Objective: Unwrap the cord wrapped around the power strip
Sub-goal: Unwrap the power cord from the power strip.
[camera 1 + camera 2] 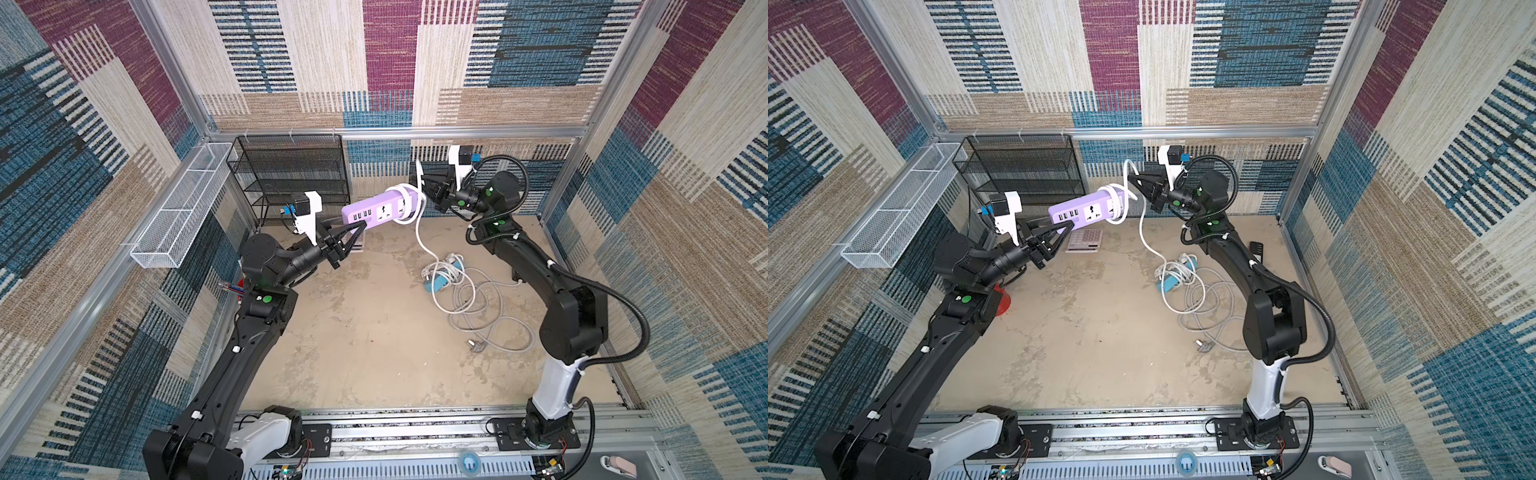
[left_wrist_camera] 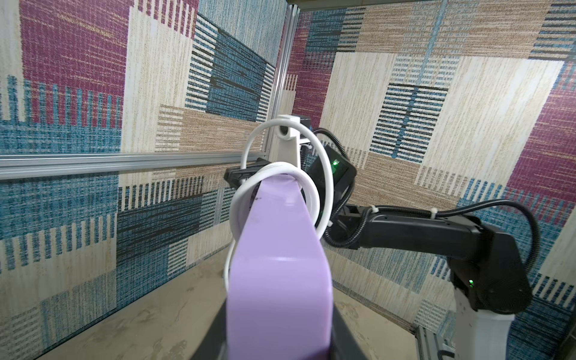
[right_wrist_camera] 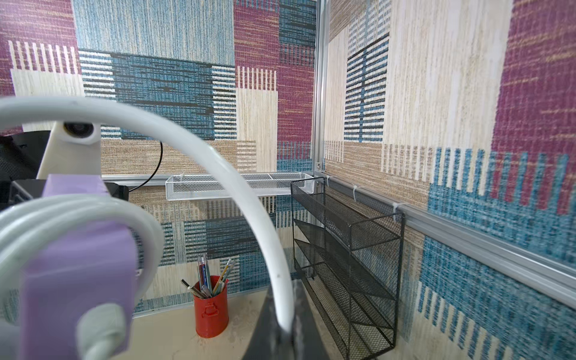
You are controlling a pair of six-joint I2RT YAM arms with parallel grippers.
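My left gripper point(image 1: 360, 226) is shut on one end of the purple power strip point(image 1: 376, 212) and holds it in the air above the table's back half. A white cord point(image 1: 419, 232) is coiled round the strip's far end and hangs down to the table. The right gripper point(image 1: 422, 180), just past that far end, is shut on a loop of the cord lifted off the coil. In the left wrist view the power strip point(image 2: 277, 265) fills the space between the jaws, with the cord point(image 2: 327, 174) looping at its tip. In the right wrist view the cord point(image 3: 249, 199) arcs up out of the shut jaws.
A black mesh rack point(image 1: 291, 174) stands at the back left and a white mesh basket point(image 1: 178, 212) hangs on the left wall. A calculator point(image 1: 1084, 240) lies under the strip. A red pen cup point(image 3: 211, 307) stands near the left arm. A blue power strip point(image 1: 440, 278) with a loose grey cord and plug point(image 1: 476, 345) lies at the right.
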